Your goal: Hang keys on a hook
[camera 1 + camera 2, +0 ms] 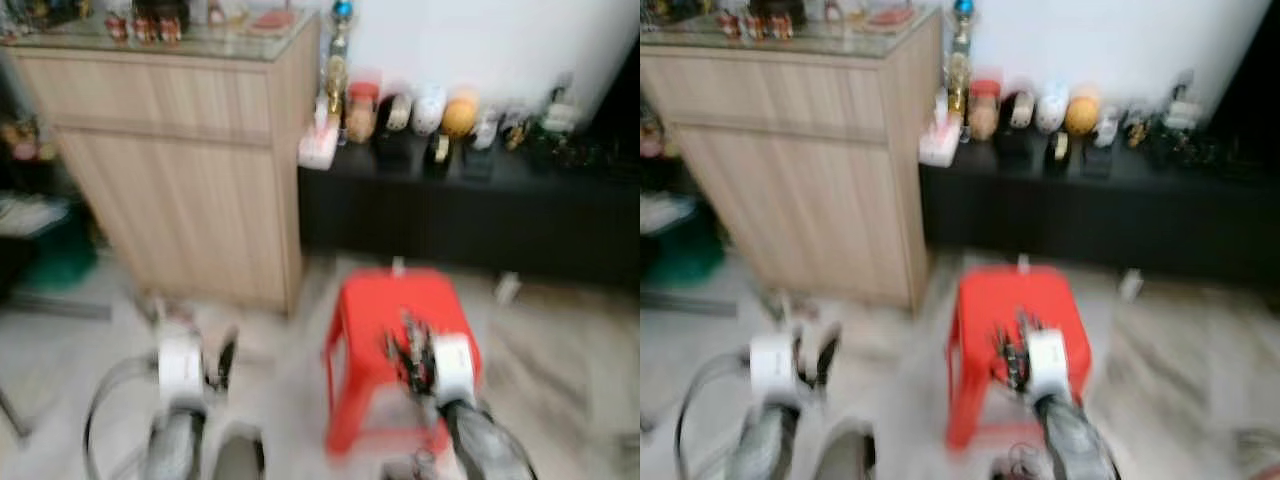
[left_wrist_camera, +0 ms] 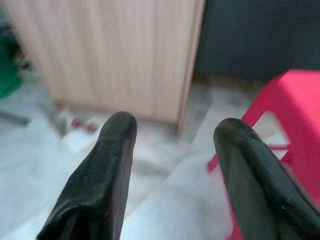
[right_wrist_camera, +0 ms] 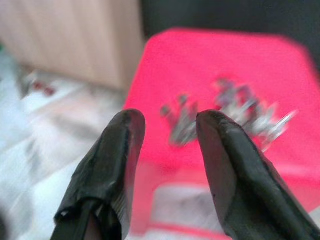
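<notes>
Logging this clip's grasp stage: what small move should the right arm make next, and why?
Probably ease the right gripper forward and down onto the keys. Its jaws are open and empty, and the keys lie on the red stool just beyond them, not yet touched.

Head views smeared by motion blur. Keys [image 3: 225, 117] on stool [image 3: 200, 65]: blurred cluster, count and ring not discernible. Items on cabinet top [image 1: 150, 25] and along black shelf [image 1: 450, 115]: too soft to identify. Left arm [image 1: 175, 440] cut off by bottom edge.
</notes>
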{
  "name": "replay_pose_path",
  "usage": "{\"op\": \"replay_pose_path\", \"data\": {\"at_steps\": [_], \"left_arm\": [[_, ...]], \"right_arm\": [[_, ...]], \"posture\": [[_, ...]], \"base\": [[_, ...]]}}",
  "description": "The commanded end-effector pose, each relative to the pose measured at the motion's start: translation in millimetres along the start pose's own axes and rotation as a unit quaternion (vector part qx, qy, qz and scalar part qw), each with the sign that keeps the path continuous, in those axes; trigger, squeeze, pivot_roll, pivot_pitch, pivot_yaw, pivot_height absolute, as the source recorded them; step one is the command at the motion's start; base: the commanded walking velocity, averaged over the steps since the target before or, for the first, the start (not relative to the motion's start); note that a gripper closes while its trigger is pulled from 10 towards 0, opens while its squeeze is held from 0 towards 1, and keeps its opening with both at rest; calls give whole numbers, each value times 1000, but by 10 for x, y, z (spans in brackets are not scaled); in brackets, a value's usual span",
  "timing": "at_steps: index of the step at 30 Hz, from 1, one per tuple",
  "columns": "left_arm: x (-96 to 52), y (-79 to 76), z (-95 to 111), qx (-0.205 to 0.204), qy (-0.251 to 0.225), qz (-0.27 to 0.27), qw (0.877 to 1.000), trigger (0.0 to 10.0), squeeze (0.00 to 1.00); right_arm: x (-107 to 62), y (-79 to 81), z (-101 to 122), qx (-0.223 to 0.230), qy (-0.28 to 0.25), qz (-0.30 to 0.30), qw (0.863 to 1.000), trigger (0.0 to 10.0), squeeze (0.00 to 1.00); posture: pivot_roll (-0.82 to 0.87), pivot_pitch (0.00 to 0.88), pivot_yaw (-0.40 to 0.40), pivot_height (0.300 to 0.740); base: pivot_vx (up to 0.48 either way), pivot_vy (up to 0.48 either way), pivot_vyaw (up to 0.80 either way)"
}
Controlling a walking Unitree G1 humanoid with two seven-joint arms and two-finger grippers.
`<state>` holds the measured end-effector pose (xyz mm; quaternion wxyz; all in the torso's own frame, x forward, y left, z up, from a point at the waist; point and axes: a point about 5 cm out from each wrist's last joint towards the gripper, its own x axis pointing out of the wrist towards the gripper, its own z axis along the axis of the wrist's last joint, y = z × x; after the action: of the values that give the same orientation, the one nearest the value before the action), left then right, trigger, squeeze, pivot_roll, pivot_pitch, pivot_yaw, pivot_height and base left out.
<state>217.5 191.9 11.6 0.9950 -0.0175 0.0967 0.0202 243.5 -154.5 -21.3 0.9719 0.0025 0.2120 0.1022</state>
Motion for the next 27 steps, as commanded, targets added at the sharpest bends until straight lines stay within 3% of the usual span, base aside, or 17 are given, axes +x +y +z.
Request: {"op": "replay_pose_path", "data": {"at_steps": [1,19,27], "left_arm": [[94,-16,139,1,-25,-5,1000,10000,0],[138,-58,199,-3,-38,-14,999,10000,0],[154,-32,212,1,-40,-15,999,10000,0]], "right_arm": [[32,-3,68,-3,-13,0,1000,10000,0],[54,-127,124,-2,-26,-35,999,10000,0],[75,-150,110,3,-17,-54,998,10000,0]], "posture": [[-18,0,-43,638],[-18,0,-45,638],[-14,0,-46,638]], "base": [[0,0,0],[0,0,0],[318,0,0]]}}
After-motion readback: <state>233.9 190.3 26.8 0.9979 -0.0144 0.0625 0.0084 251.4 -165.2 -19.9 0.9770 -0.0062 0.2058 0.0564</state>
